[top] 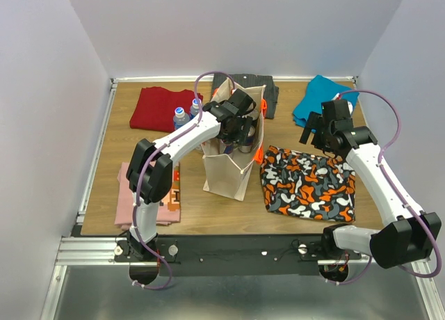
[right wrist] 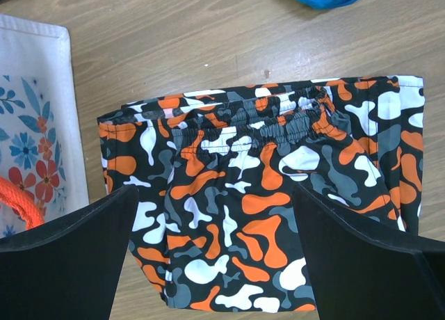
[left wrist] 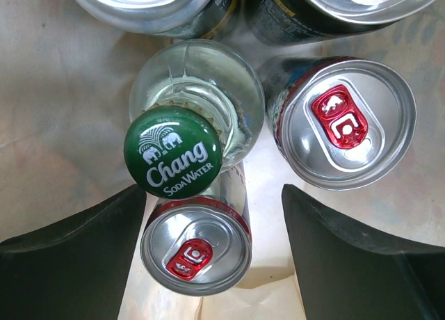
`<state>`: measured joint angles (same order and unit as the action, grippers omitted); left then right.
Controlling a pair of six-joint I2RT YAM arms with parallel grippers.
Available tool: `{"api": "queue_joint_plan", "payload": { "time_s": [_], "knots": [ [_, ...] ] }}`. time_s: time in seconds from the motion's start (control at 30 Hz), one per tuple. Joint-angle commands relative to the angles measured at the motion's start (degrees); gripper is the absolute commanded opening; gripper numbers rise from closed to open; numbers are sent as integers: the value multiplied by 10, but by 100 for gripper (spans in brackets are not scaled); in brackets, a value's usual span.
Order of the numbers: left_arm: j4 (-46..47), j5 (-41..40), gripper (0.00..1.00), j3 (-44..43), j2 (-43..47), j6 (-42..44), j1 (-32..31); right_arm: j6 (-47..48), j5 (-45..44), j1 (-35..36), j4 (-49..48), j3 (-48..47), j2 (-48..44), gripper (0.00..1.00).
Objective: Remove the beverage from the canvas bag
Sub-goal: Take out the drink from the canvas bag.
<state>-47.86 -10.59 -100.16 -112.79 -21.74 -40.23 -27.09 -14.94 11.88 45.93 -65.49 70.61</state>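
The beige canvas bag [top: 226, 172] stands upright mid-table with orange handles at its rim. My left gripper [top: 240, 129] reaches down into its open top. In the left wrist view it [left wrist: 213, 209] is open, its fingers either side of a red-tabbed can [left wrist: 197, 246] and not touching it. A glass bottle with a green Chang cap [left wrist: 172, 152] leans over that can. A second red-tabbed can [left wrist: 344, 124] stands to the right, and two more cans sit at the top edge. My right gripper [top: 316, 136] is open and empty, right of the bag.
Camouflage shorts [top: 309, 184] lie right of the bag, under my right gripper [right wrist: 215, 195]. Two blue-capped bottles [top: 182, 115] stand left of the bag by a red cloth [top: 163, 108]. A dark garment [top: 268, 90], a blue cloth [top: 323, 101] and pink clothes [top: 142, 195] lie around.
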Motion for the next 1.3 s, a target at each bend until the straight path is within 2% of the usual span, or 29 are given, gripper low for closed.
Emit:
{"api": "queue_joint_plan", "payload": {
  "time_s": [0.0,0.2,0.5,0.67,0.8,0.9,1.17,1.27],
  "knots": [
    [0,11,88,8,-3,-13,4,7,-13,-5,-4,2,4,100],
    [3,22,89,26,8,-16,7,9,-11,-5,-4,-2,8,100],
    [19,29,85,27,11,-25,16,8,-11,-5,-5,-2,8,100],
    [26,39,75,13,6,-20,21,9,-11,-5,-4,-3,11,100],
    [17,37,74,14,4,-17,24,10,-12,-5,-5,-5,13,100],
    [20,41,66,22,12,-16,25,9,-11,-5,-6,-5,13,100],
    [22,43,61,44,24,-16,25,10,-11,-5,-8,-3,12,100],
    [24,43,55,51,29,-14,25,10,-11,-5,-8,-4,13,100]
  ]
}}
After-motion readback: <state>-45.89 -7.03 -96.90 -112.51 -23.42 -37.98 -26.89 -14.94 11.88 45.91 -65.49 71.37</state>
